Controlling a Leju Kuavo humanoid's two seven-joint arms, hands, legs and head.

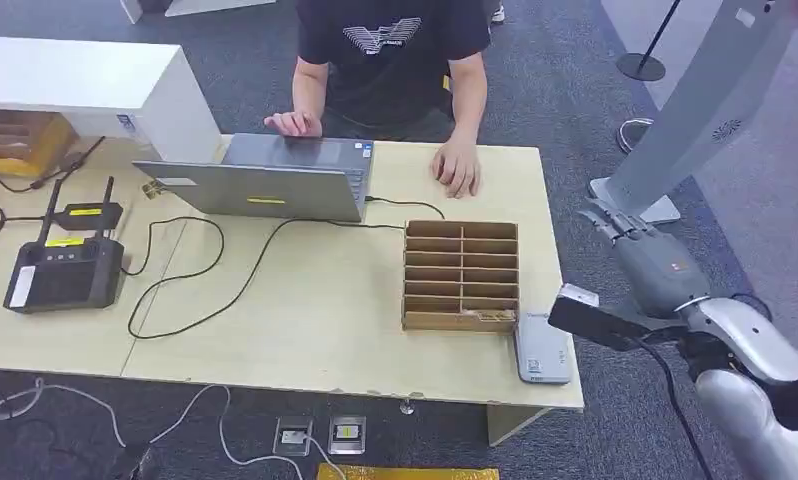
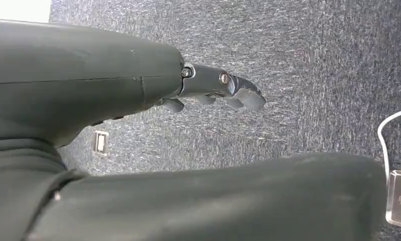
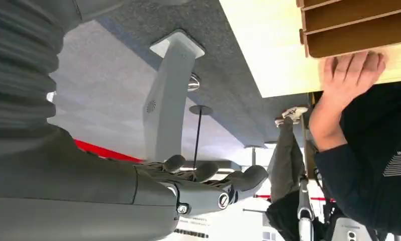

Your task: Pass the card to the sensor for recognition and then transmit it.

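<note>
Table [image 1: 305, 310]: light wood, wide, on grey carpet. A person [image 1: 390, 50] in a black tee sits at the far side, one hand on the laptop [image 1: 260, 180], other hand [image 1: 458, 165] flat on the tabletop nr the far right corner. White box [image 1: 85, 85] at far left. Grey stand [image 1: 690, 110] on the floor, right of the table.

Laptop is open, screen back toward the robot; a black cable runs from it across the table. Card rack [image 1: 462, 275]: brown, many slots, nr the right edge, front side. Black controller [image 1: 63, 270] w/ antennas at left, a smaller black unit behind it.

Sensor [image 1: 543, 350]: flat grey pad just right of the rack's near corner, at the table's near right corner.

Right hand [image 1: 640, 245] is raised off the table's right edge, beyond the sensor, fingers stretched out & slightly apart, nothing in them; wrist view agrees [image 3: 208, 183]. Left hand [image 2: 218, 90] hangs over carpet, fingers nearly straight, nothing held.

Card: something pale sits in the rack's front row [image 1: 485, 317], can't tell if it's the card.
</note>
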